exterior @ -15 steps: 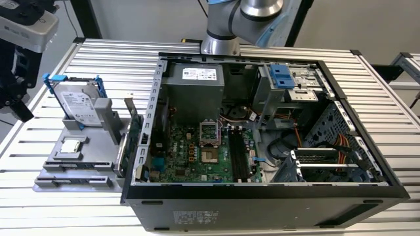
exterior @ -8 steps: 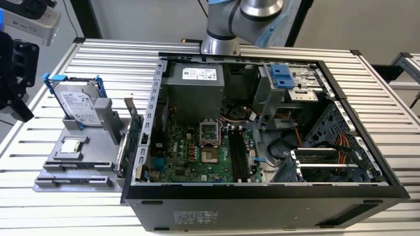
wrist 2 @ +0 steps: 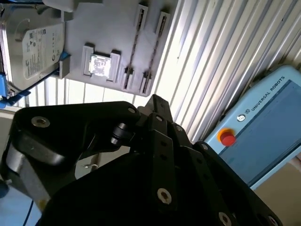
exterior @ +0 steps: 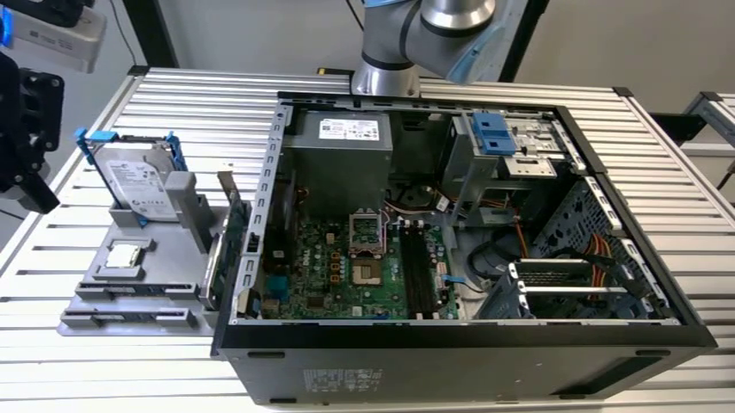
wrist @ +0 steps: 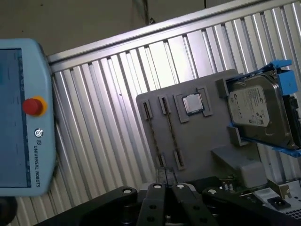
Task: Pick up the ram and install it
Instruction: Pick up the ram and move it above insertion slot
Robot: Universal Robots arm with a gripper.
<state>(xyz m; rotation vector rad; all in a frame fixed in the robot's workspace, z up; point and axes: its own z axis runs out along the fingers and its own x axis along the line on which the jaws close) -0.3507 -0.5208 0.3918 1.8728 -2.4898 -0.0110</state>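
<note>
**Pincer off to the side, ram waiting in its tray**

From where I stand, the pincer [wrist: 167, 181] hangs above the slatted table [exterior: 689, 189] with its fingers drawn together and nothing between them, as far as I can see. It has hold of nothing.

The ram [wrist: 171, 134] looks to be standing on edge in the grey tray [wrist: 211, 141], which sits just beside the open computer case [exterior: 460, 353], on the exterior view's left. The tray has two narrow holders [wrist: 147, 109] side by side, each showing a thin dark strip. I take the ram to be the inner strip, though I cannot tell for certain which holder is filled. A hard drive [wrist: 256, 110] in a blue bracket and a square processor [wrist: 192, 103] share the tray.

In the first wrist view the strips run almost straight away from the fingertips, slightly skewed, with their near ends just ahead of the pincer. By my judgement the fingers would therefore close across the stick's thin faces, not along its length. The pincer is apart from the tray, not touching it.
</note>
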